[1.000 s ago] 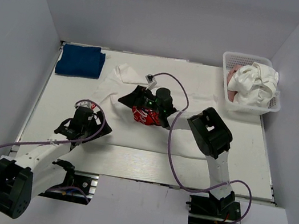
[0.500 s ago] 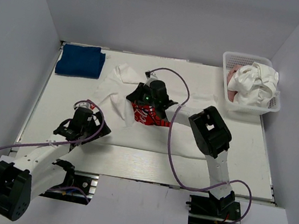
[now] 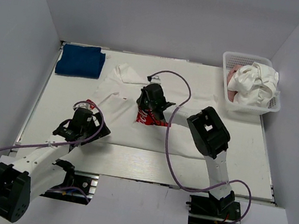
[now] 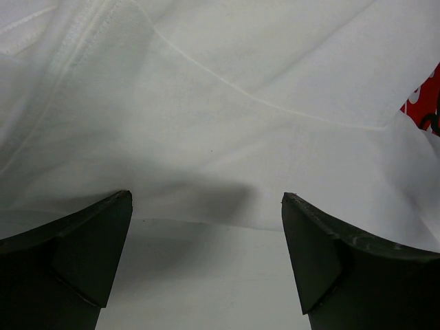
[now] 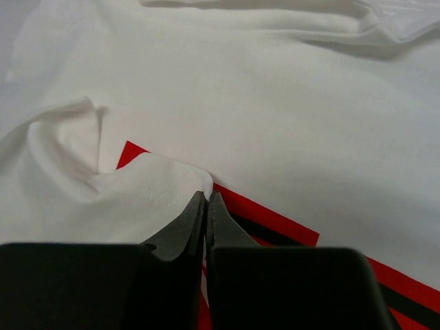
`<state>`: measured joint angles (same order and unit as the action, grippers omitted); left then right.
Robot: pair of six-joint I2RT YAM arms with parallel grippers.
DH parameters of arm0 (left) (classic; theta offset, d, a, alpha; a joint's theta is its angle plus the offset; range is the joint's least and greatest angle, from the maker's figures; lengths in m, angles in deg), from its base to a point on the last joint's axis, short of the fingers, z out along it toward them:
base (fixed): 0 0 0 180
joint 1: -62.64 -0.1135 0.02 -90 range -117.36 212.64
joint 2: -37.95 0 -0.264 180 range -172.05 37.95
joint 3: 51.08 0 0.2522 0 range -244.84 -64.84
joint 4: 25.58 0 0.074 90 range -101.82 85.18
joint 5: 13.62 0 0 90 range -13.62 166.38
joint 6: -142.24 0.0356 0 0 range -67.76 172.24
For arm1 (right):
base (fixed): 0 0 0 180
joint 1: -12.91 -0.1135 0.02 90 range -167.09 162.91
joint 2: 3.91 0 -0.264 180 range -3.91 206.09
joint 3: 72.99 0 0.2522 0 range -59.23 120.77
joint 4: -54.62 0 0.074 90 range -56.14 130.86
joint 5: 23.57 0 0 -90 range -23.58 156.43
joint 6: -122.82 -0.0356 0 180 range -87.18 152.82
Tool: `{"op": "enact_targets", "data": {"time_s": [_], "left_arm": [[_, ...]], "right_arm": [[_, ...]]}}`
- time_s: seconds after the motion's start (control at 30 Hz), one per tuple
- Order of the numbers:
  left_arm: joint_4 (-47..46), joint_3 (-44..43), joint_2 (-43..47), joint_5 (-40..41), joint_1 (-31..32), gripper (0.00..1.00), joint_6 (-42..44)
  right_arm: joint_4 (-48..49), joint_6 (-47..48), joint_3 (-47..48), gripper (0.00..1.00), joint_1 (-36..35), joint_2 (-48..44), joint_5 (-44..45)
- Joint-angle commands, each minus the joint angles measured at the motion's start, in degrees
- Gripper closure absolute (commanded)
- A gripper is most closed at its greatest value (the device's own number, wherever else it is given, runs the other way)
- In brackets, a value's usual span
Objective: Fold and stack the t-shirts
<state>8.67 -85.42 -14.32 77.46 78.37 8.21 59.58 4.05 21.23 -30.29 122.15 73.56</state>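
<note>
A white t-shirt (image 3: 119,119) with a red square print (image 3: 152,120) lies spread on the table. My right gripper (image 3: 147,103) is over the print, shut on a white hemmed corner (image 5: 155,182) of this shirt. The pinched corner lies folded over the red print (image 5: 275,221) just ahead of the right gripper (image 5: 206,198). My left gripper (image 3: 98,128) is low at the shirt's near left edge. In the left wrist view the left gripper (image 4: 206,201) is open, with the white cloth (image 4: 227,103) just ahead and nothing between the fingers. A folded dark blue t-shirt (image 3: 80,60) lies at the back left.
A white mesh basket (image 3: 247,108) at the back right holds a crumpled white t-shirt (image 3: 257,82) and a dusty-pink one (image 3: 232,81). Purple cables loop over both arms. Bare table (image 4: 199,275) shows under my left gripper.
My right gripper moved down and a little right over the print and shut on the white corner. More cloth covers the red print. The left arm barely moved.
</note>
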Motion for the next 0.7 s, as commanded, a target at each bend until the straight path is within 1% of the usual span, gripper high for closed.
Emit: {"op": "enact_targets", "data": {"time_s": [0.0,0.1,0.13,0.17,0.2,0.23,0.27,0.37,0.5,0.53,0.57,0.6,0.63,0.67], "left_arm": [[2.18,-0.25,0.85,0.5,0.18,0.0,-0.53],[2.18,-0.25,0.85,0.5,0.18,0.0,-0.53],[2.18,-0.25,0.85,0.5,0.18,0.0,-0.53],[2.18,-0.25,0.85,-0.02,0.18,0.0,-0.53],[2.18,-0.25,0.85,-0.03,0.18,0.0,-0.53],[2.18,-0.25,0.85,-0.55,0.18,0.0,-0.53],[2.18,-0.77,0.85,-0.55,0.18,0.0,-0.53],[2.18,-2.52,1.47,-0.55,0.18,0.0,-0.53],[1.14,-5.96,1.47,0.68,0.18,0.0,0.52],[0.43,-6.75,0.51,0.68,0.18,0.0,0.52],[-1.57,-8.32,-0.28,0.68,0.18,0.0,1.05],[-2.9,-9.21,-1.16,0.68,0.18,0.0,1.05],[-4.22,-10.09,-3.52,0.68,0.18,0.0,1.84],[-5.54,-12.18,-5.02,0.68,0.18,0.0,2.37]], "right_arm": [[-0.45,0.82,-0.73,1.0,-0.22,-2.92,8.86],[3.51,2.67,-4.43,1.0,-0.57,-5.73,6.31],[3.6,3.28,-4.53,0.89,-0.57,-6.17,4.83],[2.73,3.9,-4.01,0.7,-0.48,-6.18,4.64],[1.33,3.99,-3.39,0.46,-0.66,-6.18,4.55],[0.88,4.16,-2.78,0.39,-0.83,-6.44,4.03],[1.05,5.38,-2.68,0.33,-0.75,-6.88,3.94],[1.4,7.41,-2.25,0.1,-0.92,-9.59,2.09],[-1.49,8.82,-1.37,0.1,-0.92,-13.81,-0.54],[-2.1,8.74,-1.71,0.1,-0.49,-14.52,-2.46],[-4.02,8.13,-3.89,0.1,-0.39,-18.09,-3.35],[-4.22,6.9,-5.31,0.1,-0.31,-19.52,-3.36],[-4.31,6.72,-6.89,0.1,0.04,-21.02,-2.23],[-4.48,6.28,-10.64,0.1,0.22,-24.86,-1.08]]}}
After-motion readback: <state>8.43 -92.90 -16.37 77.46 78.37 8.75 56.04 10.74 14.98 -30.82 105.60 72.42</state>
